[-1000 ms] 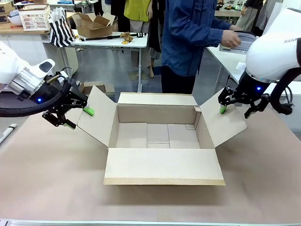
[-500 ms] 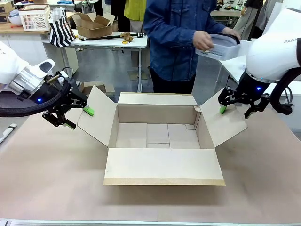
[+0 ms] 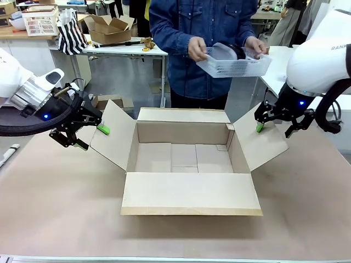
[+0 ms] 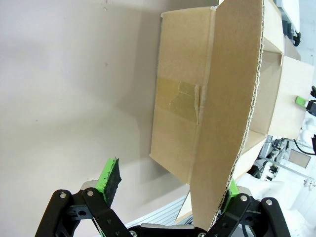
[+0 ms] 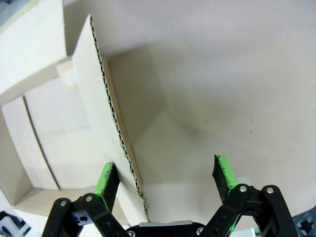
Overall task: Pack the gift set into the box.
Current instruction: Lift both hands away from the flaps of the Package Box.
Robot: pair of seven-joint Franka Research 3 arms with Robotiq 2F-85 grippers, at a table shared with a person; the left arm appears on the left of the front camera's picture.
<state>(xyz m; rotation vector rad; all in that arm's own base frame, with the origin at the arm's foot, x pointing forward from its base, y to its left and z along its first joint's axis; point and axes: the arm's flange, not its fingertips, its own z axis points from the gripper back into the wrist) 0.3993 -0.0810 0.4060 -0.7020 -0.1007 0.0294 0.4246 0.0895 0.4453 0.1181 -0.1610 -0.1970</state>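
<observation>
Starting at the left edge of the table [image 3: 49, 213], we see the left gripper [image 3: 93, 138] with its fingers spread wide, straddling the rim of the box's left flap [image 3: 112, 137]. In the left wrist view the corrugated edge lies against one pad while the other pad [image 4: 109, 175] stands clear, so nothing is clamped. We judge that the arm is there to press the flap outward so the opening stays free.

The box [image 3: 189, 194] sits in the middle of the table, all four flaps folded out and its floor bare.

Above its far flap, over the far edge of the table, a person in a denim shirt holds the gift set [image 3: 233, 64] level, one hand at each end of the white slotted tray. It is not yet inside the box. We cannot make out its contents clearly from here.

The right gripper [image 3: 274, 129] mirrors the left: its fingers are apart around the right flap [image 3: 262, 143], with the edge beside one pad [image 5: 106, 180], likely for the same purpose.

The table is covered in plain brown board. Behind it is a grey floor and a white side table with another open carton [image 3: 109, 30], a striped bag [image 3: 71, 34] and a white basket [image 3: 41, 22].
</observation>
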